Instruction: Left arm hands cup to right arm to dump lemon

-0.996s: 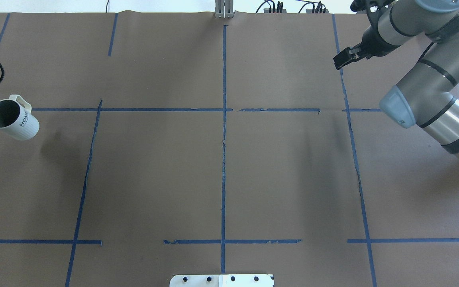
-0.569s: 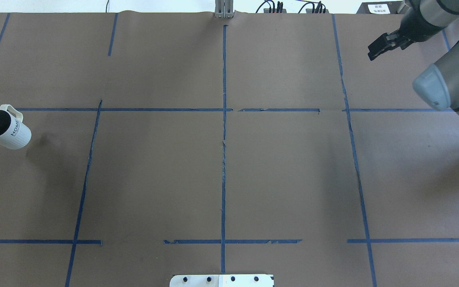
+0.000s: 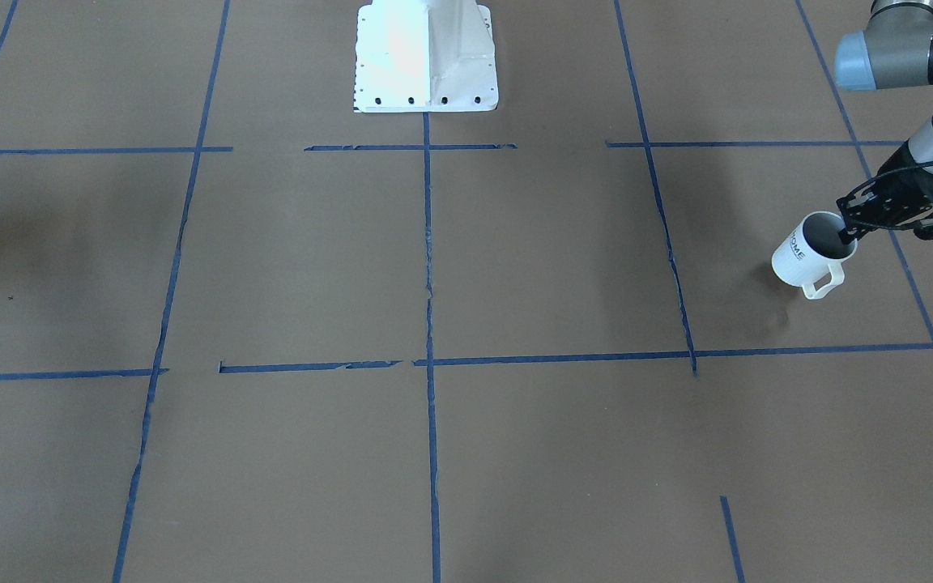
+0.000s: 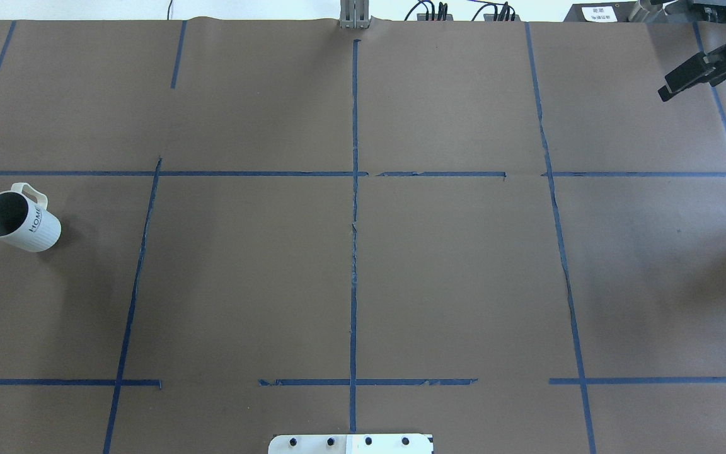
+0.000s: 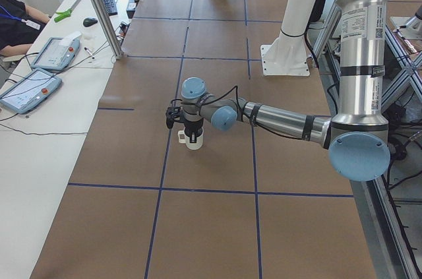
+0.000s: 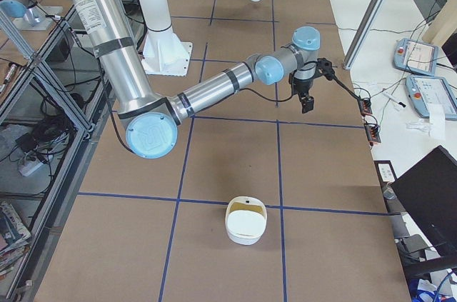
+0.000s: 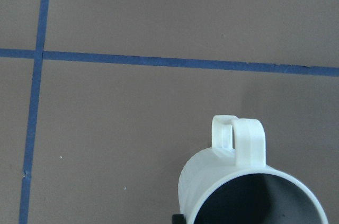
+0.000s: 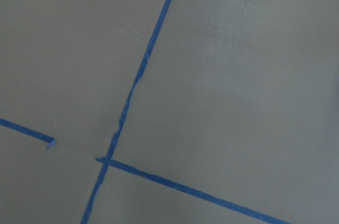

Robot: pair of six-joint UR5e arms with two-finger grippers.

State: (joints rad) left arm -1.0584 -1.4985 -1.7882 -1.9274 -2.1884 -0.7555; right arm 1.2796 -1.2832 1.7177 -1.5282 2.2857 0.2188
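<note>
The left gripper (image 3: pixel 847 233) is clamped on the rim of the cup (image 3: pixel 807 257), with one finger inside the mouth and the other outside. The cup is at the left end of the surface (image 4: pixel 451 271), with its handle turned to the far side. It seems to be lifted a little, because its shadow lies apart from it, but I cannot be sure. The lemon is not visible. The inside of the cup is dark in every view, so I cannot tell if the fruit is in there.

The right gripper (image 4: pixel 667 91) hangs over the far right corner, well apart from the cup and holding nothing. In the right view its fingers seem to stand apart.

In my judgement the step in hand is the setting down of the cup. The next move calls for the left gripper to open and let go of the cup. The cup must be kept upright as it is set down on the surface.
</note>
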